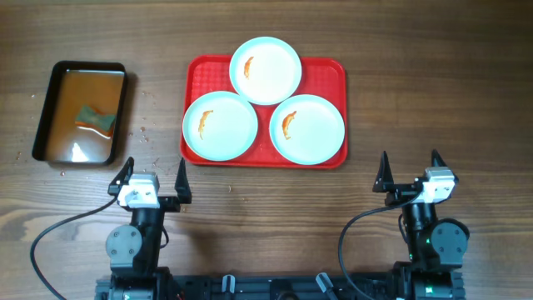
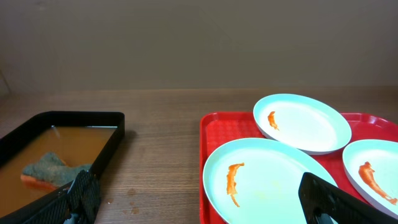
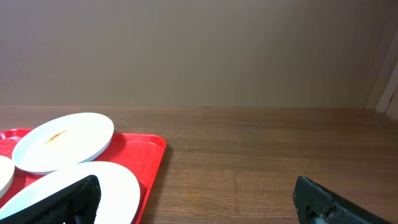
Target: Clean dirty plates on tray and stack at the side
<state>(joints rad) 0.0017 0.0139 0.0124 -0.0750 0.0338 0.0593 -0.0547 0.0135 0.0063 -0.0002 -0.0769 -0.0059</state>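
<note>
- Left gripper [image 1: 155,162], right gripper [image 1: 409,155]: jaws spread, empty.
- Risks tipping back plate [image 1: 266,70], lapped over both front plates [image 1: 220,125], lifting those first.
- Risks sponge [image 1: 96,117] drips on bench [image 1: 416,50].

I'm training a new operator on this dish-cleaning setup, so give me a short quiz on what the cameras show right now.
1. True or false: every one of the three plates on the red tray has an orange smear.
2. Where is the sponge? A) on the tray B) in the black pan of brown water C) on the bare table
3. Fill in: the left gripper and the right gripper both stand ____, holding nothing.
Key: 1 true; 2 B; 3 open.
</note>
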